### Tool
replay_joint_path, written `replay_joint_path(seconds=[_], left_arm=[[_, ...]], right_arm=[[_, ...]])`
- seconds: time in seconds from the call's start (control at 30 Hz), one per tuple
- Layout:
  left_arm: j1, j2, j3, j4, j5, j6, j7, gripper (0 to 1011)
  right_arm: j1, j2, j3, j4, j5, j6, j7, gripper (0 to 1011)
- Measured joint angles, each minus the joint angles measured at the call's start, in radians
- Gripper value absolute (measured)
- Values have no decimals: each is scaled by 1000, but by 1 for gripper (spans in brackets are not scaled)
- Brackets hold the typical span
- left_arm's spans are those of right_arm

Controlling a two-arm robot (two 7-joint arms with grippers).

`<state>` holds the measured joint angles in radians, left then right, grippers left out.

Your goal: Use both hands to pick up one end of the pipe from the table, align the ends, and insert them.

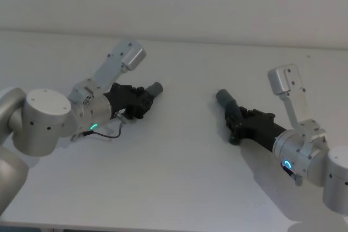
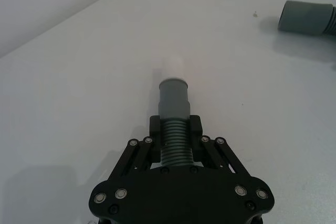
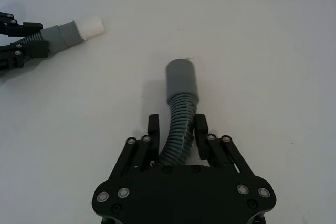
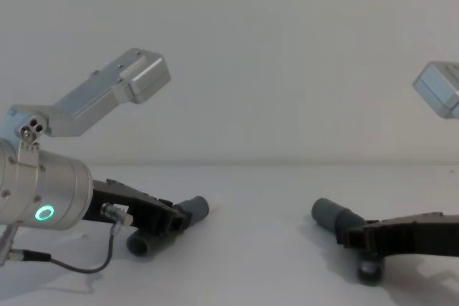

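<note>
**Over the table: left hose piece gripped, right one not yet, ends well apart**

Left hose piece (image 2: 176, 142) is clamped at its ribbed part by the left gripper (image 2: 175, 127). Its grey cuff (image 2: 173, 98) and white tip (image 2: 171, 68) stick out past the fingers. Right hose piece (image 3: 180, 124) is between the fingers of the closing right gripper (image 3: 177, 127) and bent, socket cuff (image 3: 182, 81) forward. Head view: cuffs point roughly at each other, bare white table (image 1: 179, 177) between them, both grippers low.

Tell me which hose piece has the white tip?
The hose piece gripped by the left end effector: its grey cuff ends in a white tip. The other hose piece, at the right end effector, ends in plain grey.
</note>
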<state>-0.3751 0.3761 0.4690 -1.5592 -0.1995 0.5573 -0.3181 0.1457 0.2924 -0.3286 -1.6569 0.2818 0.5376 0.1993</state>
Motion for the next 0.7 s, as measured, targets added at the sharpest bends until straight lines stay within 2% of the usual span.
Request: replay_joint_path(seconds=[0.23,0.4,0.7], left_arm=[[0,0,0,0,0,0,0,308],[0,0,0,0,0,0,0,308],[0,0,0,0,0,0,0,308]], right_arm=[[0,-1,1,0,0,0,1,226],[0,-1,1,1,1,0,2,177],[0,-1,1,1,1,0,2,175]])
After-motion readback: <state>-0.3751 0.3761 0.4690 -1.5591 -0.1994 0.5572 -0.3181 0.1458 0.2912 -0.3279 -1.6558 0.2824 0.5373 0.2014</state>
